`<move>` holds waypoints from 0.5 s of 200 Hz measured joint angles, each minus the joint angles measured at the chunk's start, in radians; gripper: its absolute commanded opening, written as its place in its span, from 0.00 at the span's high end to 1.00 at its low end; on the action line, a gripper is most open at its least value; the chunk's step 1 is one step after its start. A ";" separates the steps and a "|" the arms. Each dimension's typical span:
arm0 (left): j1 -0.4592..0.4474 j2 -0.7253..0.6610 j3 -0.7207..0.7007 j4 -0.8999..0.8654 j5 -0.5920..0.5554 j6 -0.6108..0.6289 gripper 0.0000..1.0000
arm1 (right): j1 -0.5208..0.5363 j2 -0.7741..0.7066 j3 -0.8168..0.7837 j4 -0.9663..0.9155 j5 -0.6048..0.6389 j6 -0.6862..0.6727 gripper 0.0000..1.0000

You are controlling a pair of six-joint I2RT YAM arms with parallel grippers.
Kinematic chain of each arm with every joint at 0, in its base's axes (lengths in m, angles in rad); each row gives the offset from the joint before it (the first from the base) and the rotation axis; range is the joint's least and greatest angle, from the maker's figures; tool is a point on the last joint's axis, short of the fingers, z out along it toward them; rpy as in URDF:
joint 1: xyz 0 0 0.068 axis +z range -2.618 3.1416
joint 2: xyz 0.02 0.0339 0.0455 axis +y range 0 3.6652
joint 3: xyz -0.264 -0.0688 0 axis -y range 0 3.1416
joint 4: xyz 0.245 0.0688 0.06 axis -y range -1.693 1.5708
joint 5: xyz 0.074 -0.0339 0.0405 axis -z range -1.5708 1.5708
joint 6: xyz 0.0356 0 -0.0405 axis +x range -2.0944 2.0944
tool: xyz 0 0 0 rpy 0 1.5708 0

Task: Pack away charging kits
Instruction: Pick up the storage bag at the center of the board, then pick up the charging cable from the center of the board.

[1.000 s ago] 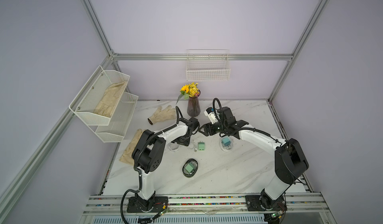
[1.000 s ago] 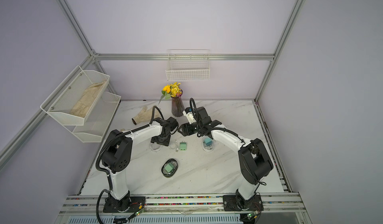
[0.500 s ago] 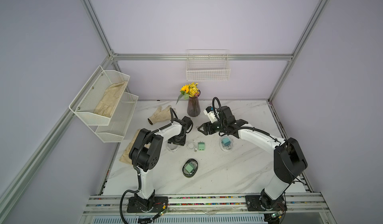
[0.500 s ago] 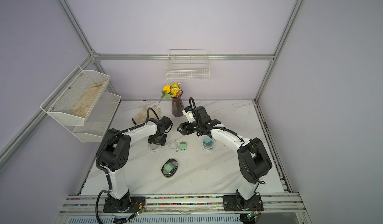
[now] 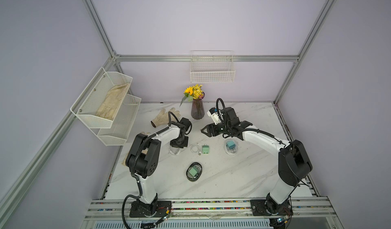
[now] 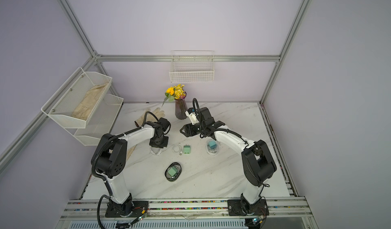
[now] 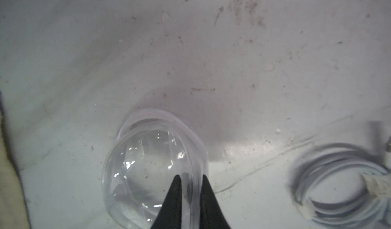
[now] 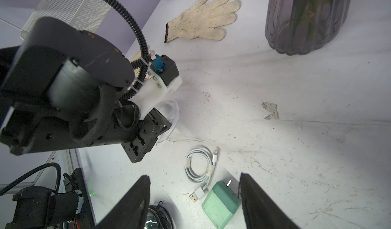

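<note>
The left gripper (image 7: 190,178) has its two black fingers (image 7: 171,206) drawn almost together. They pinch the thin wall of an empty clear oval case (image 7: 146,170), which sits on the marble table (image 7: 211,48). Just beside that case, touched by neither gripper, lies the coiled white cable (image 7: 338,187). Its USB end is right next to the loose mint green adapter (image 8: 221,204), which lies flat with its prongs pointing toward the back of the table. The right gripper (image 8: 194,175) hangs above the table with its fingers (image 8: 135,202) spread wide and nothing between them. In its wrist view the cable and the loose adapter show through the gap on the table below, clear of both fingers. In a top view this gripper sits behind the pair, toward the vase (image 5: 197,111). Farther out, the teal-blue adapter (image 5: 230,145) rests in a second clear case (image 5: 227,152) under the right forearm. Another mint green adapter (image 5: 193,171) sits in a dark-rimmed case (image 5: 200,170) nearer the front edge. Whether cables lie in those two cases cannot be told. A cream glove (image 5: 164,117) lies at the back.
</note>
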 measured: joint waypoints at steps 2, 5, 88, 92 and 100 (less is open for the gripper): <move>0.003 -0.003 -0.002 0.003 0.008 0.000 0.88 | 0.000 0.000 0.000 0.000 -0.002 0.000 0.32; 0.005 -0.006 -0.004 0.006 0.019 0.000 0.89 | 0.000 0.000 0.000 0.000 -0.005 0.002 0.32; 0.064 -0.071 -0.083 0.087 0.288 -0.013 0.97 | 0.157 0.079 -0.011 0.000 -0.001 0.049 0.54; 0.065 -0.078 -0.089 0.090 0.296 -0.013 0.97 | 0.171 0.095 -0.007 -0.002 0.005 0.052 0.55; 0.065 -0.091 -0.099 0.094 0.307 -0.016 0.97 | 0.193 0.128 -0.004 -0.002 0.015 0.056 0.55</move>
